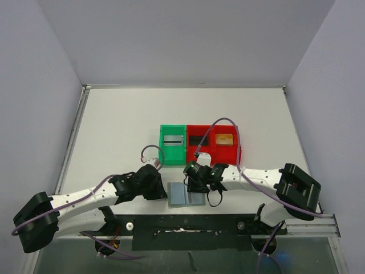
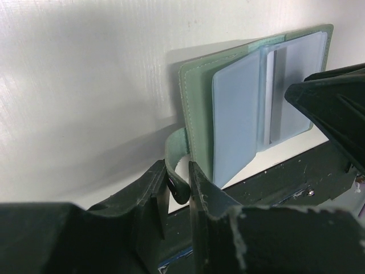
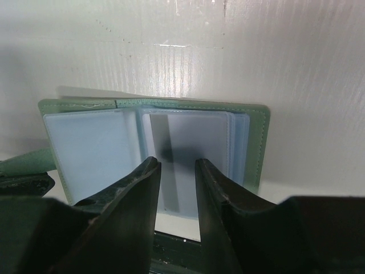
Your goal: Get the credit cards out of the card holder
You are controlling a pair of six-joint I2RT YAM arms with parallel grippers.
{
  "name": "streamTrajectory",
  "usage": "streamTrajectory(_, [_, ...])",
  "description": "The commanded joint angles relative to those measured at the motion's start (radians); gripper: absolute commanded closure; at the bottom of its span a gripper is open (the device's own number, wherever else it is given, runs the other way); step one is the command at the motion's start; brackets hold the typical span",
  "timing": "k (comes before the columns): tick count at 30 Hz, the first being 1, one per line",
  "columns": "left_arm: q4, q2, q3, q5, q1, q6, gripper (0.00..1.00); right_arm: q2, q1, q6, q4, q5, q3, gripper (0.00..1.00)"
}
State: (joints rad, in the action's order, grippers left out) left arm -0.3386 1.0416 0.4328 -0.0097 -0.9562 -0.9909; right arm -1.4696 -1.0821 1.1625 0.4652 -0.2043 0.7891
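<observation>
The card holder (image 1: 178,197) lies open on the white table close to the front edge, its two pale blue panels facing up. Its green cover (image 2: 197,97) has a curled strap (image 2: 174,149). My left gripper (image 2: 178,171) is shut on the end of that strap, at the holder's left side (image 1: 162,191). A pale credit card (image 3: 197,145) with a dark stripe sits in the right panel's clear pocket. My right gripper (image 3: 175,165) stands over that card with a narrow gap and nothing between its fingers. It also shows as a black shape (image 2: 336,103) in the left wrist view.
A green bin (image 1: 173,142) and two red bins (image 1: 214,142) stand in a row behind the holder; the right red bin holds something orange-brown (image 1: 224,140). A black base strip (image 1: 188,225) runs along the table's front edge just below the holder.
</observation>
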Motion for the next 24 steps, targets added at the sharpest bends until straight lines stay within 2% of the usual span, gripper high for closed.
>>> streamTrajectory(1, [0.044,-0.024,0.01,0.01,-0.006,-0.008,0.82,0.024,-0.018,0.01,0.041,-0.062,0.065,0.65])
streamTrajectory(4, [0.035,-0.028,0.012,0.007,-0.006,-0.007,0.82,0.057,-0.021,0.019,0.08,-0.102,0.073,0.59])
streamTrajectory(8, [0.037,-0.032,0.011,0.009,-0.006,-0.006,0.83,0.075,-0.021,0.043,0.111,-0.122,0.055,0.55])
streamTrajectory(16, [0.058,-0.02,0.003,0.027,-0.006,-0.003,0.83,0.053,-0.02,0.056,0.065,-0.075,0.004,0.55])
streamTrajectory(24, [0.064,-0.006,-0.005,0.042,-0.007,0.001,0.84,0.005,-0.019,0.038,0.044,-0.033,0.009,0.61])
